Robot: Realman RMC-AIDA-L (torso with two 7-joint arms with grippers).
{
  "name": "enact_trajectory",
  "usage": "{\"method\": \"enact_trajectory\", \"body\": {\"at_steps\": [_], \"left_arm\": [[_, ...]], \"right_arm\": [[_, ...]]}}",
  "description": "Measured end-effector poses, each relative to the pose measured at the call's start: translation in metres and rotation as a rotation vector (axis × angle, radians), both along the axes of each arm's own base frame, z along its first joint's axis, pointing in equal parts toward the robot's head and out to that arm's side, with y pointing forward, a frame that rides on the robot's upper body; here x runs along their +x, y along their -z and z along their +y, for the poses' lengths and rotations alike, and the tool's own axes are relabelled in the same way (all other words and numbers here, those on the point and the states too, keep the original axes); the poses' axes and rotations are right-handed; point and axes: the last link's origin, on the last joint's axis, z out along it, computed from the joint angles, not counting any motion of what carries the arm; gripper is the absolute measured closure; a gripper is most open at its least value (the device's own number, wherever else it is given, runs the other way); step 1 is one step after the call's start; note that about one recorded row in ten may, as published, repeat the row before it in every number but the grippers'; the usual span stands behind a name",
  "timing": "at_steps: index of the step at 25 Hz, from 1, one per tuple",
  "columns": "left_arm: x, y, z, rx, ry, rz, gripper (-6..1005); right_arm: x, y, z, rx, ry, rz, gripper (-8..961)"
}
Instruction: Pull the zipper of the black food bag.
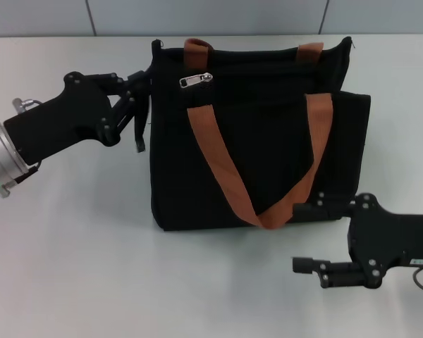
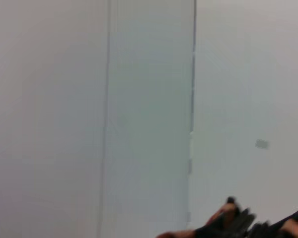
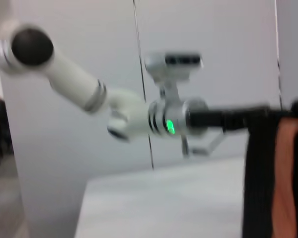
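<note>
Left gripper (image 1: 139, 105) nearly closed, right beside the black food bag's (image 1: 254, 148) top corner. Zipper (image 1: 196, 79) near that corner, on the top edge, not yet touched. Best to reach in a little, pinch the silver tab only, pull straight along the track. Right gripper (image 1: 307, 237) spread, just beside the bag's bottom edge.

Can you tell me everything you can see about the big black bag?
The black food bag looks like soft fabric. It stands upright on the white table. Two orange-brown straps cross its front and meet in a V near the bottom edge. A small silver zipper sits near its top left corner. The left gripper is at the bag's left edge; the right gripper sits by its lower right corner.
</note>
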Motion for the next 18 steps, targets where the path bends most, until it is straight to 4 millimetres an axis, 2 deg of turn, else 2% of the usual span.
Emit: {"method": "enact_trajectory", "body": {"at_steps": [3,8,10,11,15,18], "left_arm": [[0.014,0.005,0.002,-0.053,0.036,-0.027,880],[0.037,0.012,0.013,-0.097,0.068,-0.061,978],[0.041,0.013,0.015,-0.103,0.073,-0.064,978],[0.049,0.016,0.020,-0.116,0.088,-0.068,978],[0.055,0.018,0.023,-0.121,0.097,-0.070,978],[0.060,0.018,0.028,-0.122,0.101,-0.072,978]], "right_arm": [[-0.017,-0.002,-0.002,-0.024,-0.040,0.124,200],[-0.027,-0.008,-0.003,-0.013,-0.052,0.216,200],[-0.029,-0.012,0.000,0.010,-0.031,0.250,200],[-0.029,-0.016,0.003,0.031,0.000,0.275,200],[-0.027,-0.023,0.010,0.052,0.061,0.307,200],[-0.028,-0.027,0.022,0.071,0.154,0.339,200]]}}
